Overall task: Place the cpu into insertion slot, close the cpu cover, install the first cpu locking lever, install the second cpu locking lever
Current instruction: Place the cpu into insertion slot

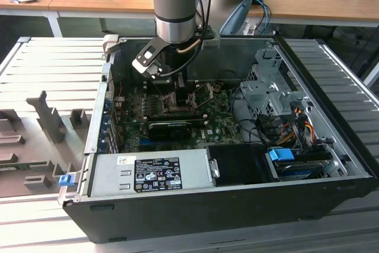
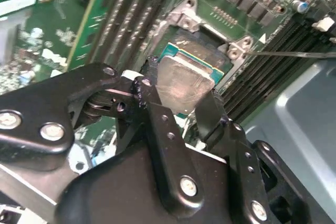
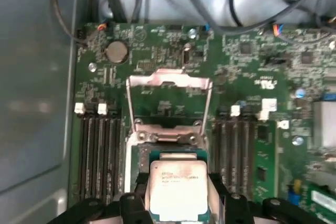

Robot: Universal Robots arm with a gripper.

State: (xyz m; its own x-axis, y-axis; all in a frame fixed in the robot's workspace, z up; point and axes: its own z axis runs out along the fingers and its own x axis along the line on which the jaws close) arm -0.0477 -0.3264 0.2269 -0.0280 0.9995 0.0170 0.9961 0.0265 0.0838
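Two fingers [image 2: 157, 115] of the pincer [image 2: 184, 109] are clamping the cpu [image 2: 181, 80] by its side edges, holding it just over the insertion slot [image 2: 176, 51] near the green board's [image 3: 157, 40] middle. It is looking light, stiff and easy to hurt, so its edges are seeming safest to hold.

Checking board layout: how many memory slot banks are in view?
2. One memory slot bank beside the insertion slot, the other bank on its opposite side; the end effector, holding the cpu, may hide parts.
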